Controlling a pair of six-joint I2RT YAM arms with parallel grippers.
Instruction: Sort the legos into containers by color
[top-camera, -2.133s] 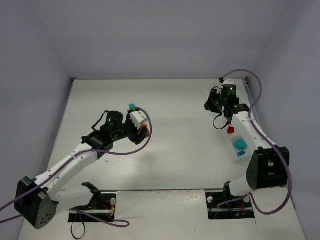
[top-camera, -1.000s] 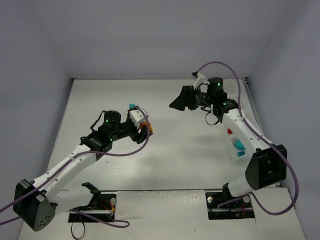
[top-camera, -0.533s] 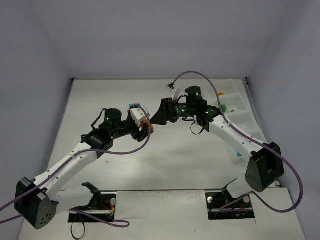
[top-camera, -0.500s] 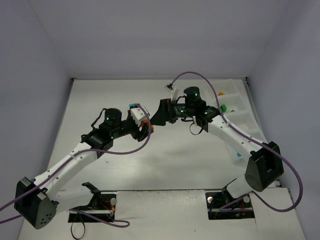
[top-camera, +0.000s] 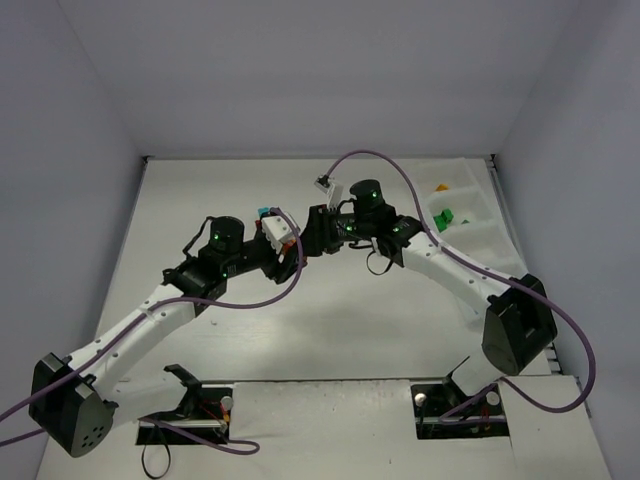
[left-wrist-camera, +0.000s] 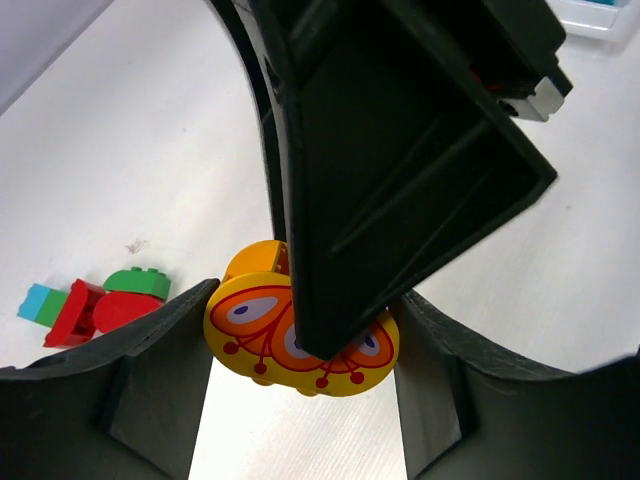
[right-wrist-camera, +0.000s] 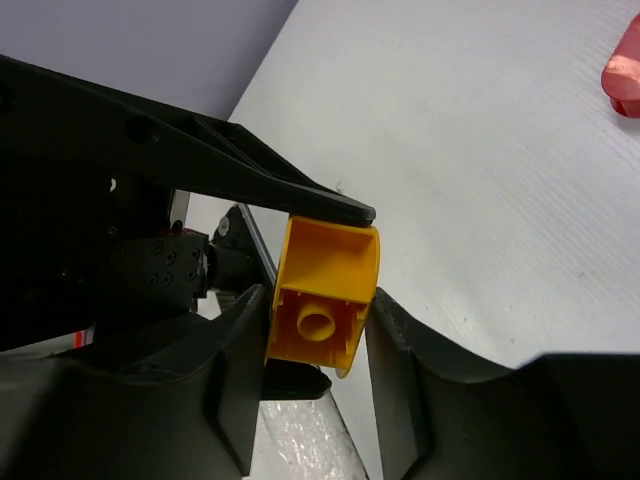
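Note:
A yellow lego with an orange butterfly print (left-wrist-camera: 300, 338) sits between my left gripper's (left-wrist-camera: 300, 390) fingers. My right gripper (right-wrist-camera: 318, 345) has closed on the same brick (right-wrist-camera: 322, 292) from the other side, its hollow underside facing the right wrist camera. In the top view the two grippers meet at mid-table, left (top-camera: 288, 245) and right (top-camera: 312, 238). The translucent white tray (top-camera: 482, 238) lies at the far right with a yellow piece (top-camera: 438, 187) and a green piece (top-camera: 445, 215) in its compartments.
Small red (left-wrist-camera: 95, 308), green (left-wrist-camera: 137, 283) and teal (left-wrist-camera: 35, 300) legos lie together on the table behind the left gripper; the teal one shows in the top view (top-camera: 264, 212). A red piece (right-wrist-camera: 622, 65) shows at the right wrist view's edge.
My right arm swung from the tray at the far right across to the middle and met the left gripper. The left arm stayed almost still, holding the yellow lego.

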